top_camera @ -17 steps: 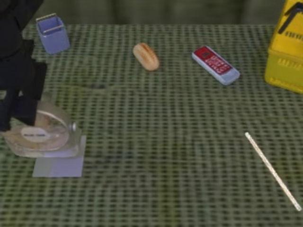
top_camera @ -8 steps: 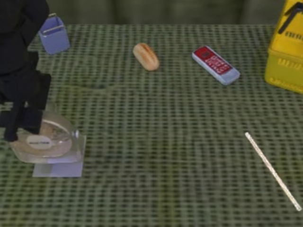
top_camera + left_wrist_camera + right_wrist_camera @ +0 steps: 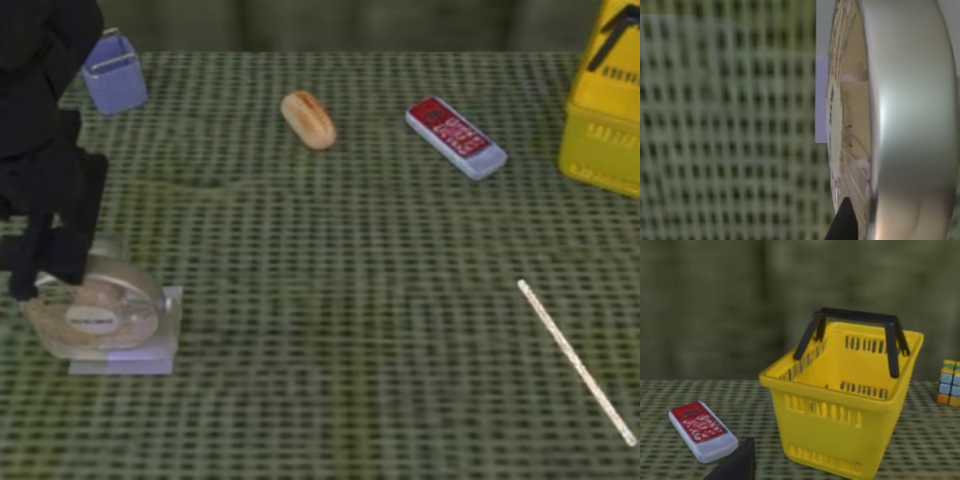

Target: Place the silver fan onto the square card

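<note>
The silver fan (image 3: pixel 95 315) stands upright at the table's left, its ring housing and pale hub facing the front. It covers most of the square card (image 3: pixel 150 366), whose lavender edge shows at the fan's front and right. My left gripper (image 3: pixel 45 275) stands over the fan's back-left rim, shut on the ring. In the left wrist view one dark fingertip (image 3: pixel 842 225) sits inside the shiny ring (image 3: pixel 910 125), with a strip of the card (image 3: pixel 821 100) beyond. My right gripper (image 3: pixel 782 475) is parked out of the top view, open, with one fingertip (image 3: pixel 742 460) showing.
A blue-lilac open box (image 3: pixel 112 72) stands behind the left arm. A bread roll (image 3: pixel 308 119) and a red phone (image 3: pixel 455 138) lie at the back middle. A yellow basket (image 3: pixel 605 110) fills the back right, with a colour cube (image 3: pixel 950 382) beside it. A white stick (image 3: pixel 575 360) lies front right.
My left gripper has carried the fan toward the front and down, from tilted above the card's back edge to upright on the card. More of the card is covered now.
</note>
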Robot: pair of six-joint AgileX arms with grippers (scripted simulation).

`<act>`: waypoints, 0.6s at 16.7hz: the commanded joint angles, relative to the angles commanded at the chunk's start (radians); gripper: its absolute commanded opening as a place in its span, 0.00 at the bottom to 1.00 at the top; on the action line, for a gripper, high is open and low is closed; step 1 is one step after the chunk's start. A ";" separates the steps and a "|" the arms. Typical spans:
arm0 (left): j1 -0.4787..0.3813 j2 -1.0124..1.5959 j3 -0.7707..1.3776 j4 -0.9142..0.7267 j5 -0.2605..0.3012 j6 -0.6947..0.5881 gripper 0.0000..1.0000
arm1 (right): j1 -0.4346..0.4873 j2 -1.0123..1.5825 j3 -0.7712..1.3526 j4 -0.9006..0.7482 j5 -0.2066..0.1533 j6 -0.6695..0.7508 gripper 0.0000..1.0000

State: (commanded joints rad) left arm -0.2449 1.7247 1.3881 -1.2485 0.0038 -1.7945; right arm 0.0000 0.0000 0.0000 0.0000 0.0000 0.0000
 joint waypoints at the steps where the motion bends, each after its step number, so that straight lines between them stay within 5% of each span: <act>1: 0.000 0.000 0.000 0.000 0.000 0.000 0.68 | 0.000 0.000 0.000 0.000 0.000 0.000 1.00; 5: 0.000 0.000 0.000 0.000 0.000 0.000 0.98 | 0.000 0.000 0.000 0.000 0.000 0.000 1.00; 10: 0.000 0.000 0.000 0.000 0.000 0.000 1.00 | 0.000 0.000 0.000 0.000 0.000 0.000 1.00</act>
State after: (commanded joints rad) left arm -0.2449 1.7247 1.3881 -1.2485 0.0038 -1.7945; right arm 0.0000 0.0000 0.0000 0.0000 0.0000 0.0000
